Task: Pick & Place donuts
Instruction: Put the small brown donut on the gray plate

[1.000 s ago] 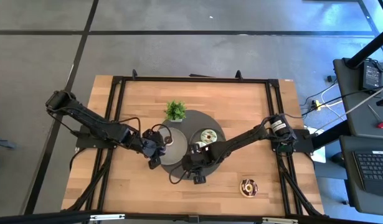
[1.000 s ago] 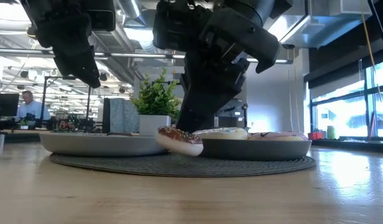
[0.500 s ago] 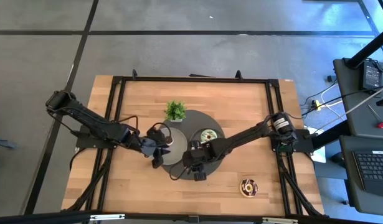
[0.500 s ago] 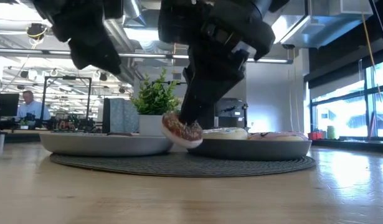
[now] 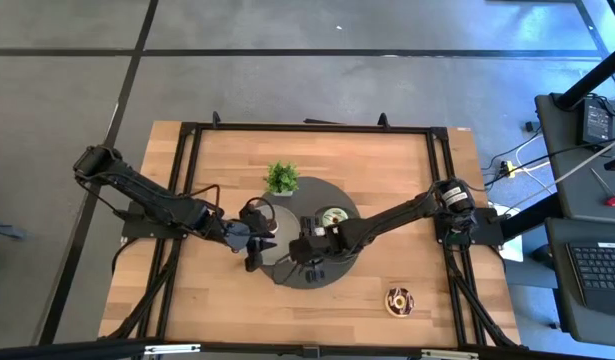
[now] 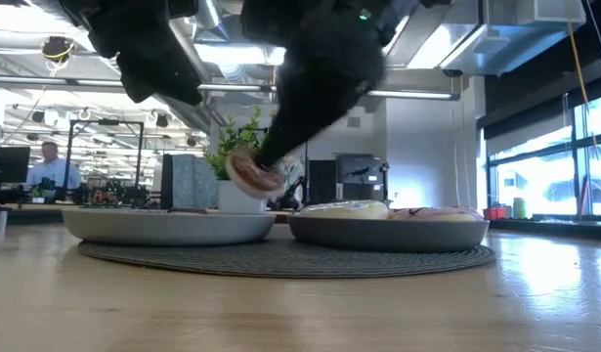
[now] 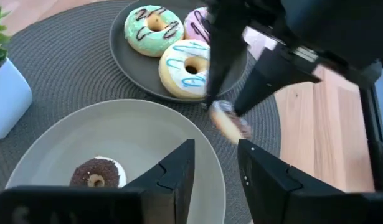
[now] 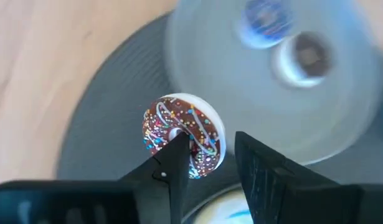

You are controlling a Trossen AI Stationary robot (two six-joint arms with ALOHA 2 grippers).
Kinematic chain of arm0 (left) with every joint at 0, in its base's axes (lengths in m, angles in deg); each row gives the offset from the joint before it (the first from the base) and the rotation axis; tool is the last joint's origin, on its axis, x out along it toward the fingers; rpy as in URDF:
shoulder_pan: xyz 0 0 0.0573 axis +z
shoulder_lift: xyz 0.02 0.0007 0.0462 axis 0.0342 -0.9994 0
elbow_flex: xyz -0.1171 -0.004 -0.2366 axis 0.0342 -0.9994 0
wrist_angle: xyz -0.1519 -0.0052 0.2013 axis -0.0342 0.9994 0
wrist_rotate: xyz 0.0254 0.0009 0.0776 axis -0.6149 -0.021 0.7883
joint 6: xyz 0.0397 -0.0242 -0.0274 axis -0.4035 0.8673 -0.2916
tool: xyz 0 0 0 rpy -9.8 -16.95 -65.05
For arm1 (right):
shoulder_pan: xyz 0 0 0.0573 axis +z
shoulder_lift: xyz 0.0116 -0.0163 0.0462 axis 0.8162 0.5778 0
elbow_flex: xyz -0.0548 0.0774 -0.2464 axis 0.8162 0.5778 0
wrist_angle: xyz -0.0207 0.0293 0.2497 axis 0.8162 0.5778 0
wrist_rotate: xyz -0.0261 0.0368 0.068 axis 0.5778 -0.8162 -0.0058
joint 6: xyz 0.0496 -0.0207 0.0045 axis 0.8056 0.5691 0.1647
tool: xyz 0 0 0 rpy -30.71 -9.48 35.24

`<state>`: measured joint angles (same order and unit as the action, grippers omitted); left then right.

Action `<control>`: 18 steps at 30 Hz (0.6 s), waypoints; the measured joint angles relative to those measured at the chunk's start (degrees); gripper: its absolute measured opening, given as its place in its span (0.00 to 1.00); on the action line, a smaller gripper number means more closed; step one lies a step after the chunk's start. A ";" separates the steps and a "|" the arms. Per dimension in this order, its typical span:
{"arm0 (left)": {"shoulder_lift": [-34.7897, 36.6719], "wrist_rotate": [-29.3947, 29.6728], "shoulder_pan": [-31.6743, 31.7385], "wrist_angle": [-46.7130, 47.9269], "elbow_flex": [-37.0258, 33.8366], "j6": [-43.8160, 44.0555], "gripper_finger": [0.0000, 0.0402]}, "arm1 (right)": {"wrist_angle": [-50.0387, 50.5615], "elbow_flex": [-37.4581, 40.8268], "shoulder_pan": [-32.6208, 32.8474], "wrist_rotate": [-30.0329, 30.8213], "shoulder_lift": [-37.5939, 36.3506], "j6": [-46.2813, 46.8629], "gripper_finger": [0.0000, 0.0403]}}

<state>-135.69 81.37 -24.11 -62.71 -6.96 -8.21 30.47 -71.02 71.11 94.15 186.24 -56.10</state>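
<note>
My right gripper (image 8: 210,142) is shut on the dark chocolate sprinkled donut (image 8: 184,144) and holds it in the air over the round dark mat, beside the light grey plate (image 7: 66,143). My left gripper (image 7: 216,158) hovers open above that plate's near side (image 5: 253,246). A tiny brown donut (image 7: 94,174) lies flat on the light plate, with a tiny purple one (image 8: 263,15) beside it. The green (image 7: 152,22), cream (image 7: 188,65) and pink (image 7: 196,22) donuts lie on the dark plate (image 5: 332,218). Another donut (image 5: 399,300) lies on the bare table, near right. My right gripper holds the chocolate donut by one side of its ring (image 8: 207,146). One finger (image 8: 175,155) stands at the hole and the other (image 8: 253,162) outside the rim, coming from above. The donut is lifted clear and tilted (image 6: 253,174), hanging at the fingertips.
A small green potted plant (image 5: 280,178) stands at the mat's far edge, behind the light plate. The round dark mat (image 5: 312,272) carries both plates. Both arms crowd the mat's near side. A person sits far off in the room (image 6: 48,166).
My right gripper has risen from the mat with the chocolate donut and moved toward the table's left, toward the light plate. The donut, earlier low beside the dark plate, now hangs tilted well above plate height. My left gripper has edged toward the right.
</note>
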 joint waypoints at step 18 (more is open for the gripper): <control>-0.11 12.21 -0.47 1.18 0.00 -10.57 0.22 | -8.86 0.04 -4.99 11.48 -0.12 3.09 0.33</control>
<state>-135.80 93.58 -24.58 -61.53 -6.96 -18.78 21.61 -70.98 66.12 105.64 186.12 -53.02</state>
